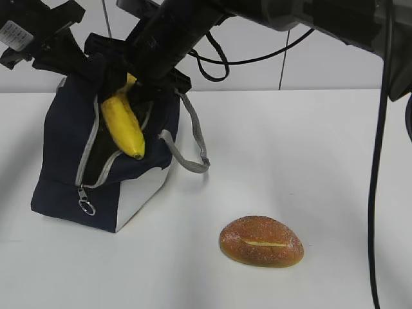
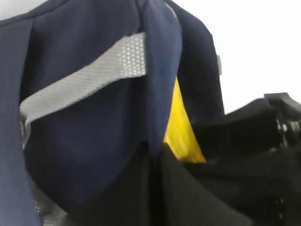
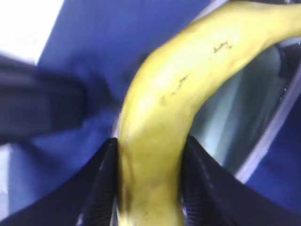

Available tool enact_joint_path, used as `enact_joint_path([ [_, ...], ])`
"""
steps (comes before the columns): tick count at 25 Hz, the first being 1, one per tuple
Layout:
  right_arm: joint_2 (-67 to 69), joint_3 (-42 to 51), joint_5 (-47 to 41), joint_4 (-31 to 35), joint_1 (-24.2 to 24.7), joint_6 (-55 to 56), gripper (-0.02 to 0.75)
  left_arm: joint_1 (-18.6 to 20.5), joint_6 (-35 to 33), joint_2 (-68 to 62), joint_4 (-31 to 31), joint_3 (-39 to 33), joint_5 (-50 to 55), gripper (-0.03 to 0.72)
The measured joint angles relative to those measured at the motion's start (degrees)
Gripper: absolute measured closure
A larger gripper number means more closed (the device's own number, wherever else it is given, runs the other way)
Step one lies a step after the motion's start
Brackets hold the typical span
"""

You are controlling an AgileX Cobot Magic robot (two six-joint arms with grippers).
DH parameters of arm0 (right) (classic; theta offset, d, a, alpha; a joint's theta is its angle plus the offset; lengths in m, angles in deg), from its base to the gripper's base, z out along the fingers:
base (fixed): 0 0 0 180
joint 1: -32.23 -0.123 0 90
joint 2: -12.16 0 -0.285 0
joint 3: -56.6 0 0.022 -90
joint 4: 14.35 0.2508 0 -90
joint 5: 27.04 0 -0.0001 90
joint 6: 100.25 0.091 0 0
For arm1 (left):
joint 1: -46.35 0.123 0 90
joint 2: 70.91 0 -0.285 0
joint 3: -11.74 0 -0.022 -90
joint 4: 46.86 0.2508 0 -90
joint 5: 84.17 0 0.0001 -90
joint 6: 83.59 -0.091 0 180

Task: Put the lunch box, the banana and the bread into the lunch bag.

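Banana: clamped between the two dark jaws of the right gripper, pinched near one end; rest of the fruit curving up and away past the jaws. In exterior view, hanging steeply, dark tip lowest, over the unzipped front opening of the bag; upper end hidden under the gripper.

Right gripper: partly closed, both pads pressed flat against the banana's sides. In exterior view, reaching in from upper right, right at the bag's top.

Lunch bag: upright at left of the table; navy with white lower panel, zipper open down the front, ring pull dangling near the base; grey strap looped out to the right. Pale lining visible behind the banana in right wrist view.

Left gripper: jaws fully together at the bag's top rear edge; navy fabric bunched there in left wrist view, apparently pinched, grip itself not clearly shown.

Bread: lying alone on the table, front right, well apart from bag and both grippers; slit facing up.
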Motion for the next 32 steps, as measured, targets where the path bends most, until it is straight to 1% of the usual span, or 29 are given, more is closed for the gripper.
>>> enact_joint_path([
  [5, 1.0, -0.1, 4.0, 0.7, 0.0, 4.3, 0.420, 0.0, 0.0, 0.0, 0.0, 0.0, 0.0, 0.691],
  [8, 1.8, -0.1, 4.4, 0.6, 0.0, 4.2, 0.352, 0.0, 0.0, 0.0, 0.0, 0.0, 0.1, 0.691],
  [11, 1.9, -0.1, 4.5, -1.0, 0.0, 3.6, 0.269, 0.0, 0.0, 0.0, 0.1, 0.0, 0.1, 0.691],
  [14, 1.9, -0.1, 4.5, -3.0, 0.0, 2.7, 0.238, 0.0, 0.0, 0.0, 0.1, 0.0, 0.0, 0.691],
  [16, 1.9, -0.2, 3.2, -3.6, 0.1, 1.7, 0.233, 0.0, 0.0, 0.0, 0.1, 0.0, 0.0, 0.691],
  [18, 1.9, -1.4, -0.2, -4.0, 0.6, -0.4, 0.231, 0.0, 0.0, 0.0, 0.1, 0.0, 0.0, 0.691],
  [20, 1.9, -3.8, -5.0, -4.5, 1.2, -2.7, 0.228, 0.0, 0.0, 0.0, 0.1, 0.0, 0.0, 0.691],
  [23, 1.9, -8.3, -10.2, -7.4, 2.3, -5.3, 0.228, 0.0, 0.0, 0.0, 0.1, 0.0, 0.0, 0.691],
  [27, 1.5, -12.2, -11.0, -13.9, 3.0, -6.5, 0.228, 0.0, 0.0, 0.0, 0.2, 0.0, 0.1, 0.691],
  [29, 0.6, -12.3, -11.4, -15.6, 3.0, -7.0, 0.227, 0.0, 0.0, 0.0, 0.2, 0.0, 0.1, 0.691],
  [32, -2.0, -9.8, -11.7, -17.2, 3.0, -7.9, 0.227, 0.0, 0.0, 0.0, 0.2, 0.0, 0.1, 0.691],
])
